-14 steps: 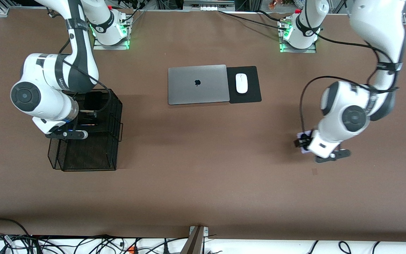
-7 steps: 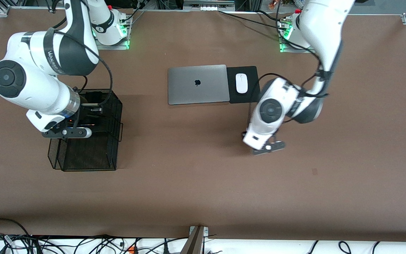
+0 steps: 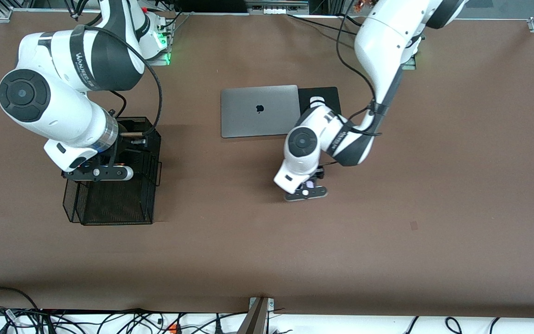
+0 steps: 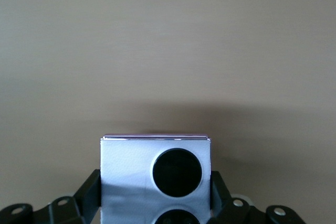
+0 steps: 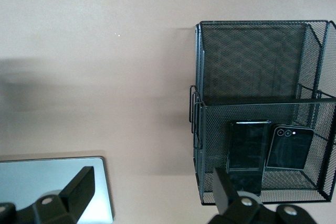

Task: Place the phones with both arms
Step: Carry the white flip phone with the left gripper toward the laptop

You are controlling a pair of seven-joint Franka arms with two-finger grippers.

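My left gripper (image 4: 156,199) is shut on the squarish lilac-white phone (image 4: 126,169) with two black circles. It holds the phone over bare table near the middle, close to the laptop's corner. In the front view only a sliver of that phone (image 3: 310,184) shows under the left gripper (image 3: 315,179). The long black phone (image 5: 248,148) and the small squarish black folded phone (image 5: 290,148) lean side by side inside the black mesh basket (image 5: 252,61). My right gripper (image 5: 152,195) is open and empty. In the front view the right gripper (image 3: 130,139) hangs above the basket (image 3: 109,206).
A shut silver laptop (image 3: 257,110) lies mid-table, and its corner also appears as the laptop (image 5: 52,184) in the right wrist view. Beside it a black mouse pad (image 3: 327,93) carries a white mouse (image 3: 317,99), partly covered by the left arm. Cables run along the table's front edge.
The left arm has swung from its own end of the table to the middle, carrying the lilac-white phone. The right arm has risen and shifted slightly above the basket.
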